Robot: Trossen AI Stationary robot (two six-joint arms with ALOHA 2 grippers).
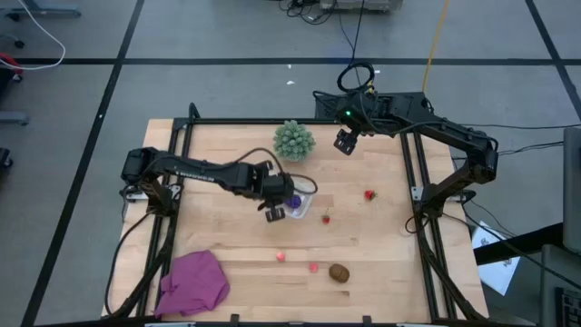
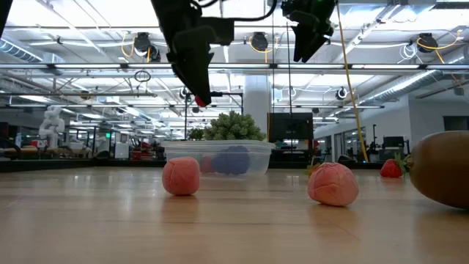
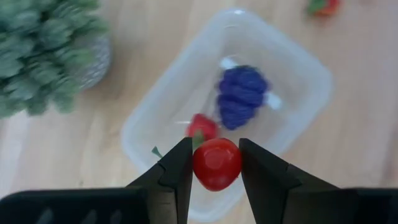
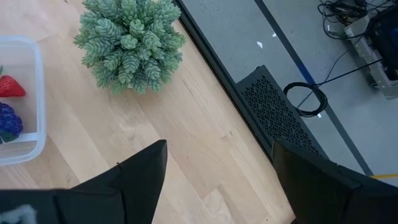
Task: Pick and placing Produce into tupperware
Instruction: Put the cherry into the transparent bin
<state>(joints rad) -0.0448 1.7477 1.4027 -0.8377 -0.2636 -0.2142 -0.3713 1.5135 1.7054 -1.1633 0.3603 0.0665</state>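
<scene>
The left tool [image 3: 216, 163] pinches a red berry [image 3: 216, 163] above the clear tupperware [image 3: 297, 74], which already holds purple grapes [image 3: 241, 95] and a strawberry [image 3: 202, 126]. Next move, probably: spread and drop. The right tool [image 1: 345, 142] waits spread beyond the green spiky ball [image 1: 294, 140]; other fruit lies scattered on the tabletop [image 1: 390, 245].

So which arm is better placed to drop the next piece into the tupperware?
Left. The left gripper holds a red berry directly above the tupperware; the right gripper hangs open, empty, near the table's far edge.
</scene>
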